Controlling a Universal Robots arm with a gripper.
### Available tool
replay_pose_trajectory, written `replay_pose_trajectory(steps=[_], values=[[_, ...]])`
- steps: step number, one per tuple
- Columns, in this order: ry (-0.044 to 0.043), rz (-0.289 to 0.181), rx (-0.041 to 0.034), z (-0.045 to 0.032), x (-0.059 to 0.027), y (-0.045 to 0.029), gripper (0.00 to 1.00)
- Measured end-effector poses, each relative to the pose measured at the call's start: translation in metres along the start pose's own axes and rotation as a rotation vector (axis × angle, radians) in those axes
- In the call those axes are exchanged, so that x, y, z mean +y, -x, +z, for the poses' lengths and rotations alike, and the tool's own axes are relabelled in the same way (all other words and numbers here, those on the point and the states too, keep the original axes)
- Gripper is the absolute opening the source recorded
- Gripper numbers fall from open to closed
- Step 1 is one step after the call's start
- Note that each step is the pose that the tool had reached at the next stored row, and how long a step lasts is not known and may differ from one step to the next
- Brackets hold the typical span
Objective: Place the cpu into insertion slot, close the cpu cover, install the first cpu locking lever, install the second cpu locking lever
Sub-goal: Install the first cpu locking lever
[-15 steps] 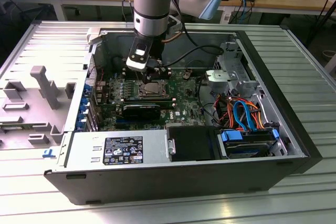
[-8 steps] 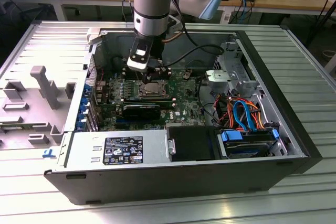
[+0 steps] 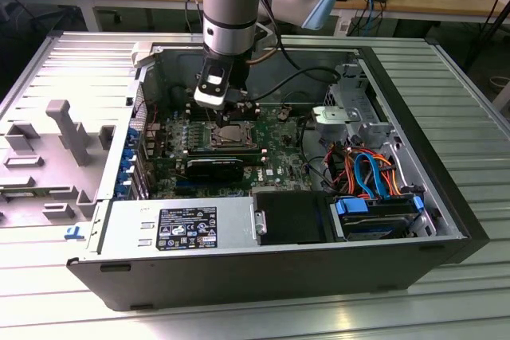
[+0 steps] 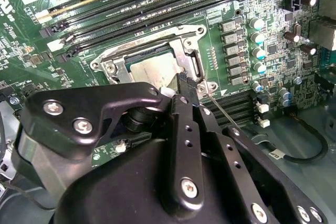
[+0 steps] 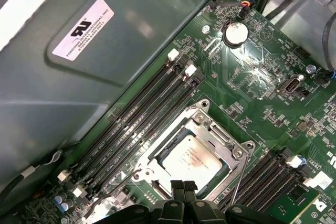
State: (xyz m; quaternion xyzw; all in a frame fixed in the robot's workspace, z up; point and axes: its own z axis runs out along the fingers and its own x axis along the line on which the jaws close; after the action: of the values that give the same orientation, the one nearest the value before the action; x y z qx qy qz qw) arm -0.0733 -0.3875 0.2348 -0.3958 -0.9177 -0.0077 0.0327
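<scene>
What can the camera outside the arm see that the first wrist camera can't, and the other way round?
The exterior view takes in the whole open computer case, the arm reaching into it, and the blue and orange cables. The first wrist view picks out a round coin battery and a white sticker on a grey metal wall. Both share the cpu framed by the cpu cover, with the claw at its edge.

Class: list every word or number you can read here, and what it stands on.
White sticker on the case wall: a UL mark and "FOXCONN INTERNATIONAL INC".
Black label on the silver power supply: too small.
Markings on top of the cpu: too blurred.
Little else can be quoted.
</scene>
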Motion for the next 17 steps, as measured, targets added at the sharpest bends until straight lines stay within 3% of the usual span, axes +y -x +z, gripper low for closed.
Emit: replay_pose_trajectory(steps=[17], values=[[-0.0027,-0.042,-0.0005,0.0000,0.0000,0.0000,0.11]])
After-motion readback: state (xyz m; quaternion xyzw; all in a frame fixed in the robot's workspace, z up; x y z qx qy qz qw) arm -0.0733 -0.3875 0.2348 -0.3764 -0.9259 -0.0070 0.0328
